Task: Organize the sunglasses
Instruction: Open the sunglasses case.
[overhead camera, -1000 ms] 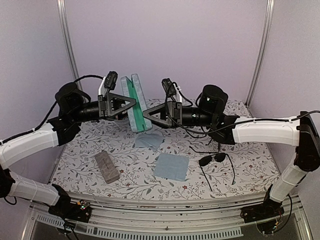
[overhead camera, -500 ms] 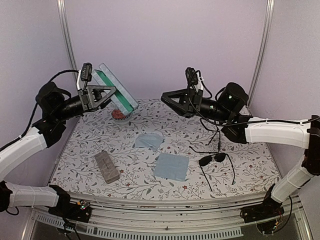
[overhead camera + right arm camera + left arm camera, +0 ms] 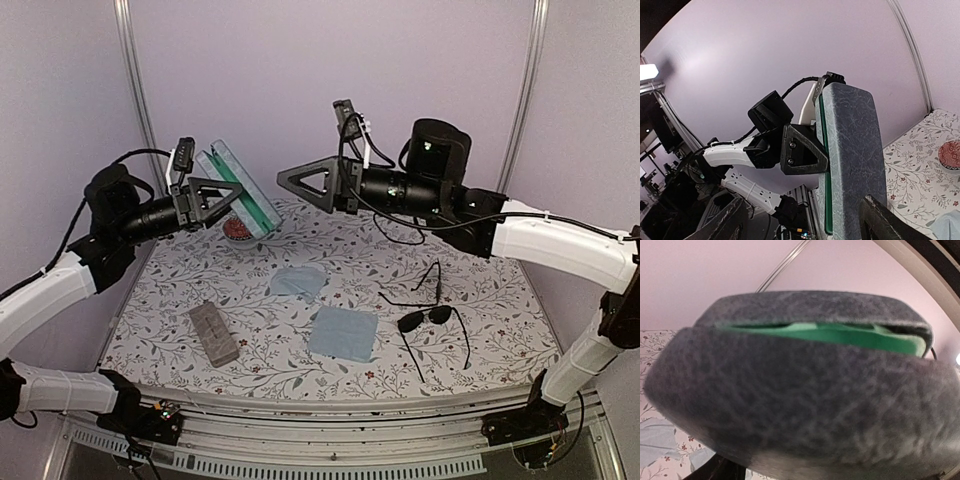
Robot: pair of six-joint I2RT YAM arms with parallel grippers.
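Both arms have drawn apart. The left gripper (image 3: 222,197) stays clamped on the case (image 3: 250,195), held up with its lid ajar, probably for loading. The right gripper (image 3: 290,182) has its fingers spread and holds nothing. The sunglasses (image 3: 428,318) lie on the table (image 3: 500,330), front right.

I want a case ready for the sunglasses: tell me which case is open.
The blue-grey case, held up in the left gripper: its halves gape, showing green lining. The tan-grey case lies shut on the table.
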